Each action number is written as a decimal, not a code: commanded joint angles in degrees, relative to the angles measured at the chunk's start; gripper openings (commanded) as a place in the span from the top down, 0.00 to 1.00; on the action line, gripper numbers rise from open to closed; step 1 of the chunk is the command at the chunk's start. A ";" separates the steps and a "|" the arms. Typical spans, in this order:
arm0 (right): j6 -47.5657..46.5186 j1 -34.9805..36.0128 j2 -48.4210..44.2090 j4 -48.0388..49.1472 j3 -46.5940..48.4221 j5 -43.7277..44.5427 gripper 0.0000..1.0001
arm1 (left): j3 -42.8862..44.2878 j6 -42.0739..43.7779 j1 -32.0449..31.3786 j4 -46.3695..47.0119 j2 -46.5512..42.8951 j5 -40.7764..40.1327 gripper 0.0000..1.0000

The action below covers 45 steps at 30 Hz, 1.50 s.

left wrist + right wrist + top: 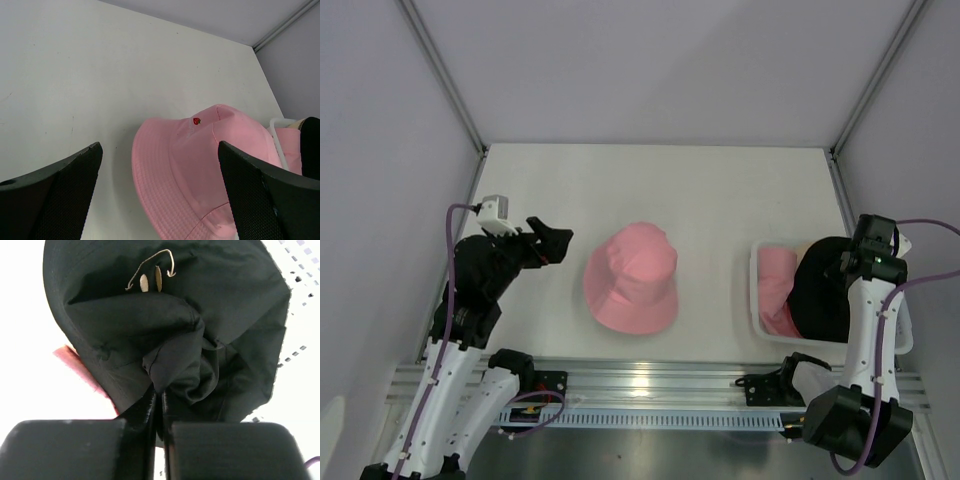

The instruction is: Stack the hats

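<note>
A pink hat (631,278) is seen brim-down at the middle of the table (720,190). The left gripper (563,248) is held just left of it, apart. A black hat (818,295) and pink cloth (778,285) are contained in a white basket (756,300) at the right, where the right gripper (842,268) is placed at the black hat.

White perforated basket (755,287) on table (720,200)

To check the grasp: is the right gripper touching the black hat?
Touching. The right wrist view shows the right gripper shut on a bunched fold of the black hat, with the fabric pinched in it.
</note>
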 commanded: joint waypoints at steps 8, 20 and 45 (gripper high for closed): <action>-5.41 3.23 -2.46 -1.37 22.89 -10.70 1.00 | 2.20 2.24 0.30 -1.77 -2.84 -0.10 0.01; -4.44 36.00 13.33 -0.92 50.87 -25.04 1.00 | 10.90 5.06 0.30 -9.42 -1.26 0.43 0.01; -17.63 83.92 39.64 -12.71 68.13 -6.75 1.00 | 11.61 2.34 0.30 -16.72 -5.48 -7.13 0.00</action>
